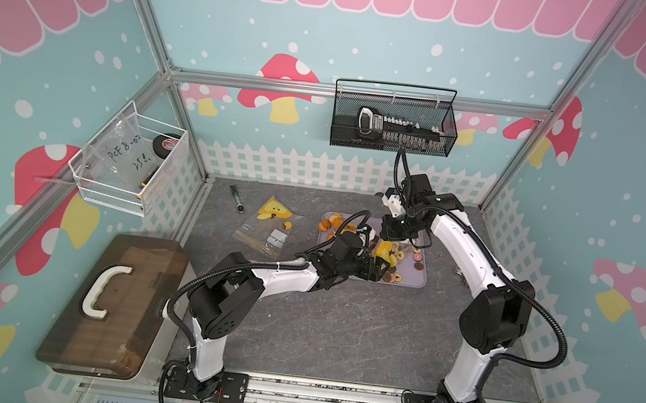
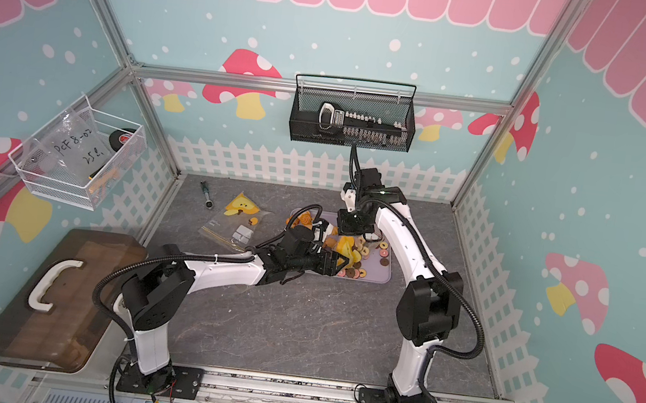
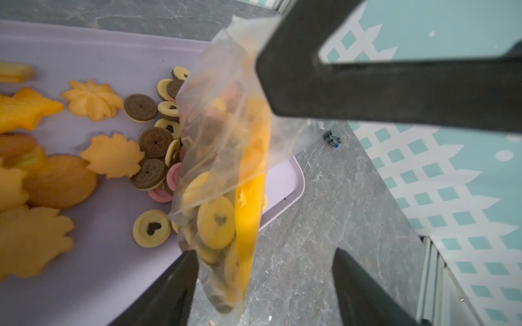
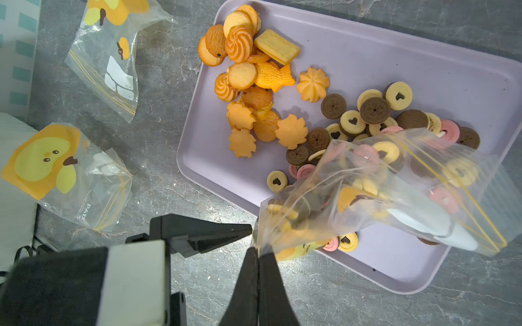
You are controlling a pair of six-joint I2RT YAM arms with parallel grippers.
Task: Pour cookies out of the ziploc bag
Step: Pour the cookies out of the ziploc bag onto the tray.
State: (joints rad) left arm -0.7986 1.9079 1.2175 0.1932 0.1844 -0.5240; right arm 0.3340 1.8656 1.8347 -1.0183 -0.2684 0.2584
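Over the tray (image 4: 395, 70), R gripper (image 4: 258, 251) is clenched on the bag (image 4: 409, 203) corner. L gripper (image 3: 265, 252) jaws are apart round the bag, not gripping. Cookies (image 4: 333, 105) mostly lie past it on the tray, some are inside. Lift that corner higher & shake slow, mouth down.

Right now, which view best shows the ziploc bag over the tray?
The right wrist view: nearly the whole ziploc bag shows, cookies inside, one corner pinched in the shut right claw. The left wrist view shows it edge-on; in both top views the arms hide most of it.
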